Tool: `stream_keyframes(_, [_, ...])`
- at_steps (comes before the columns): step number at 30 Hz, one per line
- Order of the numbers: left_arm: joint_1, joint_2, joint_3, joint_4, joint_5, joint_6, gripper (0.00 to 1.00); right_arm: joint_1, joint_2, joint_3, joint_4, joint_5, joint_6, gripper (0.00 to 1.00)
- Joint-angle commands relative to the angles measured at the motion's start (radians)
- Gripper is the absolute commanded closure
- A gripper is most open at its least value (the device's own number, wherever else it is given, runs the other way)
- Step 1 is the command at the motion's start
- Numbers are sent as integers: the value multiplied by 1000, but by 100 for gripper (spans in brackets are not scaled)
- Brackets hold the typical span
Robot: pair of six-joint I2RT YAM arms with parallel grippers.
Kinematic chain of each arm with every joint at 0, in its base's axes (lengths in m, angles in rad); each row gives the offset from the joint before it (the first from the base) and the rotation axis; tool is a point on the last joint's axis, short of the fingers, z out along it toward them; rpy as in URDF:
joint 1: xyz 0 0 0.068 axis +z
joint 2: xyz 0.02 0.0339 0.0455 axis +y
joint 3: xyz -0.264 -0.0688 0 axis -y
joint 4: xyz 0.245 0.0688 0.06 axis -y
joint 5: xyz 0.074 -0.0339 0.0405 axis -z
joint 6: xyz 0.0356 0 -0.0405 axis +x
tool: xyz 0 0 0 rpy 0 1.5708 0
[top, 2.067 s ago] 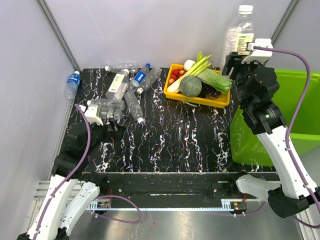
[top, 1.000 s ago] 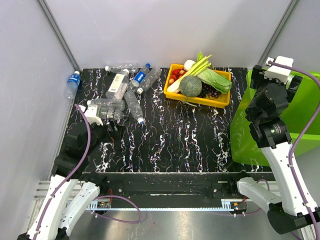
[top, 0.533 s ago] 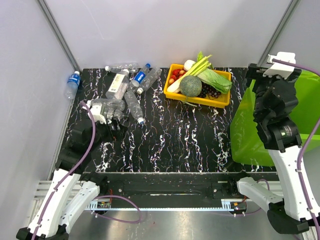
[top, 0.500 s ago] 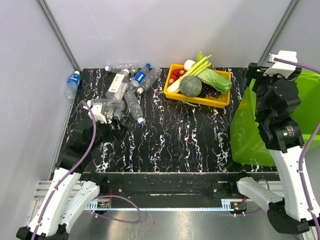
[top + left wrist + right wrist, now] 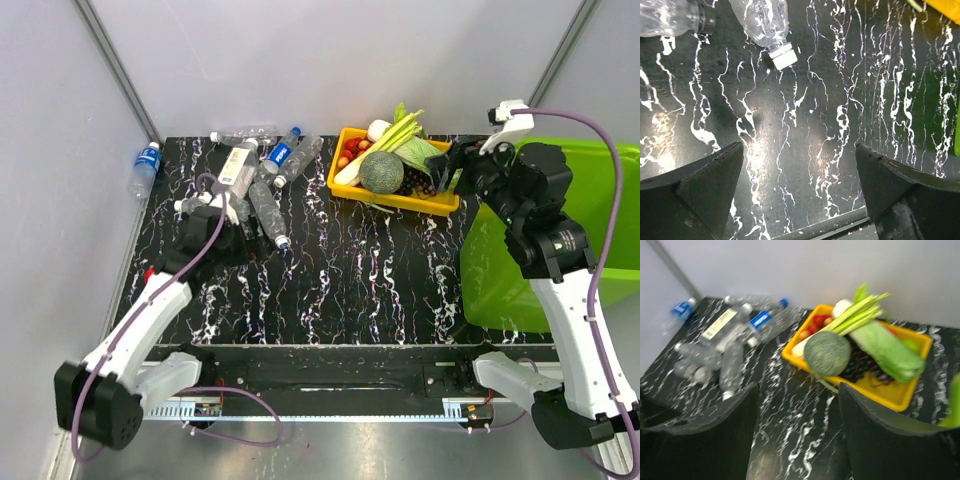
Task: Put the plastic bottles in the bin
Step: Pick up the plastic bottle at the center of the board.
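Several clear plastic bottles [image 5: 250,175] lie in a pile at the table's far left; they also show in the right wrist view [image 5: 730,335]. One blue-labelled bottle [image 5: 147,165] lies off the table's left edge. My left gripper [image 5: 222,235] is open and empty above the table, just near of the pile. In its wrist view [image 5: 800,185] a white-capped bottle [image 5: 771,27] lies ahead of the fingers. My right gripper [image 5: 448,170] is open and empty, high beside the yellow tray and left of the lime-green bin [image 5: 590,235]; its wrist view [image 5: 797,430] shows nothing between the jaws.
A yellow tray [image 5: 395,198] of vegetables and fruit stands at the back, right of centre, and shows in the right wrist view [image 5: 900,395]. The bin stands off the table's right edge. Grey walls close in the left and back.
My right gripper held a large clear bottle over the bin, then no longer held it, and has swung left toward the tray. My left arm has reached forward to the bottle pile.
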Motion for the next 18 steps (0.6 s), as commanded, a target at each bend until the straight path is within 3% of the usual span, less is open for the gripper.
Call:
stream_keyframes(1, [-2,138,64,168,95,-75,5,27,-22,-60,35,-210,100,31])
stream_keyframes(9, [-2,397,140,253,22,-138,9,170,-80,-180,87,-218,160,31])
stream_keyframes(13, [-2,502,159,294,-17,-167,11,183,-139,-291,170,-249,250,32])
stream_keyframes(18, [-2,631,173,351,-21,-210,12,187,-142,-292,126,-236,252,33])
